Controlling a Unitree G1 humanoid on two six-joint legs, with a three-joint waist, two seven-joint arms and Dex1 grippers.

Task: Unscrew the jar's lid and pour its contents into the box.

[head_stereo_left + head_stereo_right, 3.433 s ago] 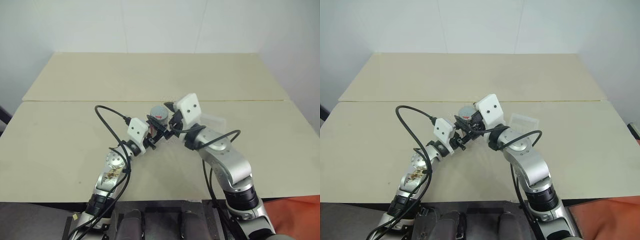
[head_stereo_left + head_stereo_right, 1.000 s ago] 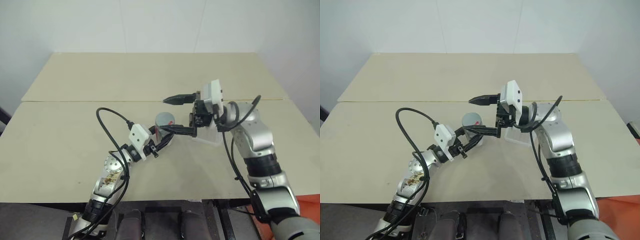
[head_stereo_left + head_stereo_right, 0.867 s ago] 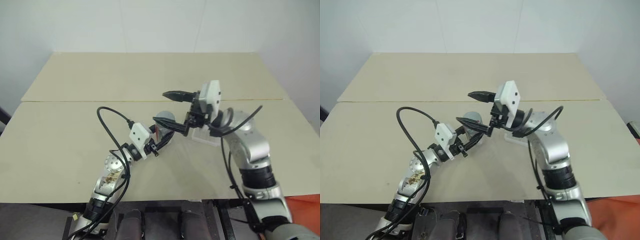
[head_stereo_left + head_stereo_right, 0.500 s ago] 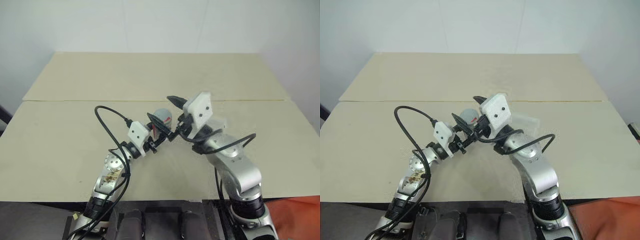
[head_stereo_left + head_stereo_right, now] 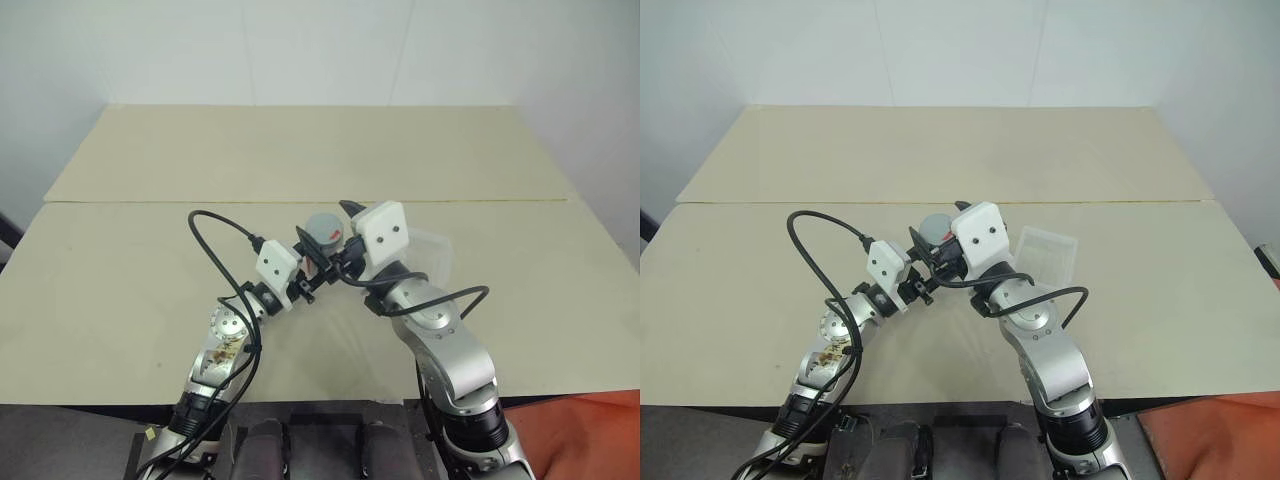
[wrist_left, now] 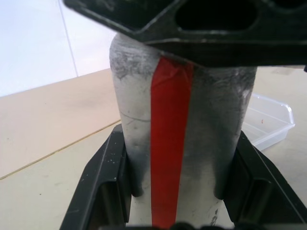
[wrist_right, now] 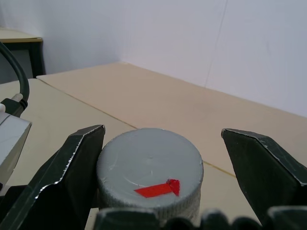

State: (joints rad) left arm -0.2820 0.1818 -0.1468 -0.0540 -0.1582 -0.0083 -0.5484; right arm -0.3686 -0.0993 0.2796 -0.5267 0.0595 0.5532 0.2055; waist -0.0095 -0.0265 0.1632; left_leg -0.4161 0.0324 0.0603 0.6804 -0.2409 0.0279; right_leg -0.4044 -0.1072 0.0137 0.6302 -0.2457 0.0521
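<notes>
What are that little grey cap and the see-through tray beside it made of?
The lid looks like matte grey plastic or painted metal: dull, faintly scuffed, with a ridged edge and a red arrow sticker. The box looks like thin clear glossy plastic; the table shows through its walls.

My arms are brushed silver segments with black joints. Each wrist carries a white camera block [image 5: 383, 233] with two dark screws; looped black cables [image 5: 215, 232] run beside it.
</notes>
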